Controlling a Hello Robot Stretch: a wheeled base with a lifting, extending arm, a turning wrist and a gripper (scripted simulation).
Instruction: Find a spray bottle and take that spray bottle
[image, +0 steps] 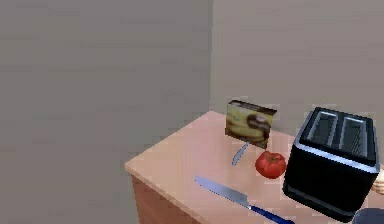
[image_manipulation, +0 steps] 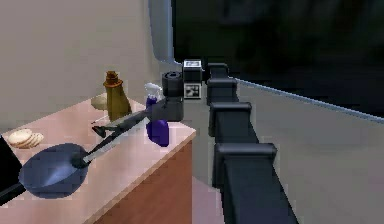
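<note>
On the pale wooden counter (image_manipulation: 130, 165) lies a dark round pan (image_manipulation: 55, 172), then a brown bottle-shaped vase (image_manipulation: 117, 98). Near its right edge is the blue spray bottle (image_manipulation: 158, 131), with the dark gripper's wrist in front of it in view; the fingers reach left toward the pan and do not hold it.

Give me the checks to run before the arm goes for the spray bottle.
1. Target located: ok. The blue spray bottle stands near the counter corner.
2. Bottle upright: ok.
3. Claw near the bottle's top: not ok; the fingertips are over by the pan.
4. Bottle held: no; it sits on the counter, away from the claw's fingertips.
5. Clutter clear: not ok. A brown vase stands close.
</note>
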